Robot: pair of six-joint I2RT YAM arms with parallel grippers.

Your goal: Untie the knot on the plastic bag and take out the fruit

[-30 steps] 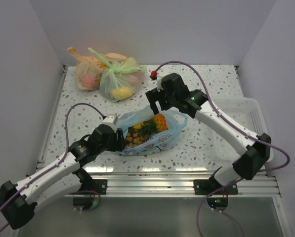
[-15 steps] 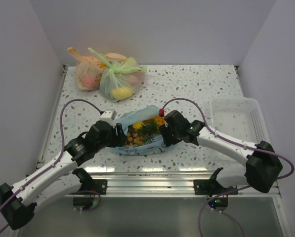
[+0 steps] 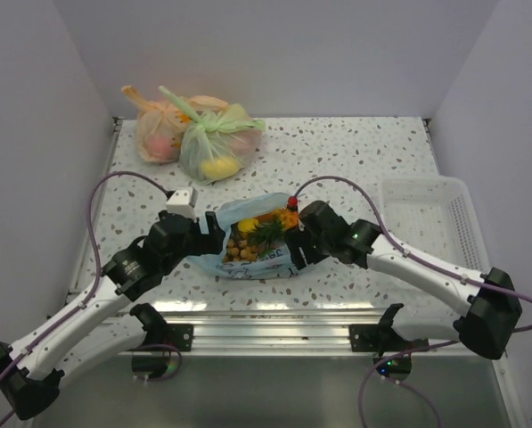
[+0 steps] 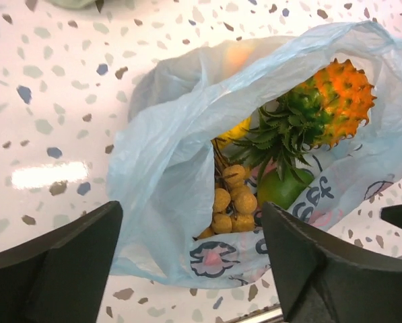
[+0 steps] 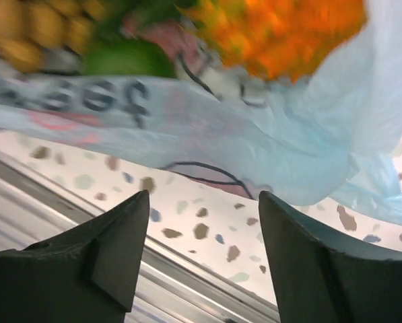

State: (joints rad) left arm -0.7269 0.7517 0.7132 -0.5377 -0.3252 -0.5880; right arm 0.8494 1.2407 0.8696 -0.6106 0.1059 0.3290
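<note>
Plainly, the left pincer (image 4: 190, 207) stands spread wide and grips nothing. In its wrist view the thin translucent light blue plastic bag (image 4: 163, 182) lies in the gap beyond it, filling the middle and right of the frame. The right pincer (image 5: 204, 195) is likewise spread and holds nothing; the bag's printed side is blurred across the top of its own view, and the speckled white counter (image 5: 207, 232) shows below. From above, the left pincer sits at the bag's left end and the right pincer at its right end, the left raised and the right lower, in the lower middle of the frame. The bag lies on its side on the counter with its mouth gaping open and its pink-and-black cartoon print on the lower flank. Inside show an orange pineapple with a green crown (image 4: 335, 101), a bunch of tan berries (image 4: 231, 202), a round green fruit (image 4: 281, 188) and a yellow piece (image 4: 238, 129). Well apart, in the upper left of the overhead frame, a knotted green translucent bag (image 3: 214, 147) leans against an orange translucent bag (image 3: 157, 134). A white plastic basket (image 3: 426, 223) rests at the right edge of the counter.
</note>
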